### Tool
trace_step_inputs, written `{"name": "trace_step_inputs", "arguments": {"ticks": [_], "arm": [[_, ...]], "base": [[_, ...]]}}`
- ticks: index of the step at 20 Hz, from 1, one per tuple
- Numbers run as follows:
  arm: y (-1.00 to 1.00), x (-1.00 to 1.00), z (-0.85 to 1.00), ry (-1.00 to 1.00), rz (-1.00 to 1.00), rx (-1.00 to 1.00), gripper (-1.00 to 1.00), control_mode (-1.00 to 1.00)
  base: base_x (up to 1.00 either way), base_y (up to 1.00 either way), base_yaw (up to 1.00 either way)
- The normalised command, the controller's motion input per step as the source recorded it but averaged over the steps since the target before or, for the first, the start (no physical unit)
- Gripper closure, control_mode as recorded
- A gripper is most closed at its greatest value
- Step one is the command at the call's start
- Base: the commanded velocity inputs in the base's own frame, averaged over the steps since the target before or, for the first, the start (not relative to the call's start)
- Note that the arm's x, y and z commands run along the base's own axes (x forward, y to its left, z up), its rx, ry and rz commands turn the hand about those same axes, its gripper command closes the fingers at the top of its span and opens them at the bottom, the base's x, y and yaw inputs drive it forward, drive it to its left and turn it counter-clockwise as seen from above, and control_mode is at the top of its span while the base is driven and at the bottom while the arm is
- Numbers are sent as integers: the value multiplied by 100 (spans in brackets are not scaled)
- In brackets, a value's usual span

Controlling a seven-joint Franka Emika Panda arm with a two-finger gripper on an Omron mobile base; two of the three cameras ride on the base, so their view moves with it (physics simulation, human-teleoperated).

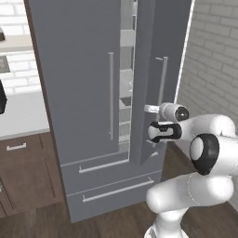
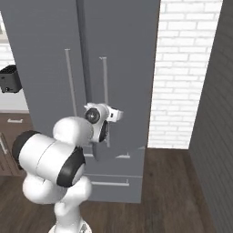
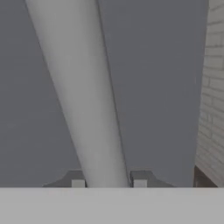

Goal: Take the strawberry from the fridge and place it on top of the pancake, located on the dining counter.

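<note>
The tall grey fridge (image 1: 79, 83) (image 2: 132, 50) stands straight ahead. Its right door (image 1: 146, 69) is swung ajar, and white door shelves (image 1: 125, 100) show through the gap. My gripper (image 1: 153, 109) (image 2: 116, 113) (image 3: 109, 181) is at the lower part of that door's silver bar handle (image 1: 161, 81) (image 2: 104, 86) (image 3: 83, 96). The bar fills the space between both fingertips (image 3: 140, 180), so the gripper is shut on it. The strawberry is hidden inside the fridge. The pancake and the dining counter are out of view.
A white brick wall (image 1: 211, 69) (image 2: 182, 68) runs close along the fridge's right side. Brown cabinets under a white counter (image 1: 21, 160) stand to the left, with a dark appliance (image 2: 10, 78) on top. Two fridge drawers (image 1: 111, 186) sit below the doors.
</note>
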Motion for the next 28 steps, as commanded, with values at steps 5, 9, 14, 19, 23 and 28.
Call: {"name": "trace_step_inputs", "arguments": {"ticks": [5, 9, 14, 19, 23, 28], "arm": [[-96, -35, -29, 0, 8, 1, 100, -100], [-12, 65, -10, 8, 11, -9, -100, -100], [-39, 31, -16, -2, 5, -22, -100, -100], [-99, -21, -22, -8, 16, -6, -100, -100], [-77, -36, -4, -3, 25, -10, -100, -100], [-3, -98, 12, -8, 40, -15, -100, -100]], "base": [[0, 0, 0], [0, 0, 0], [0, 0, 0], [0, 0, 0], [0, 0, 0], [0, 0, 0]]}}
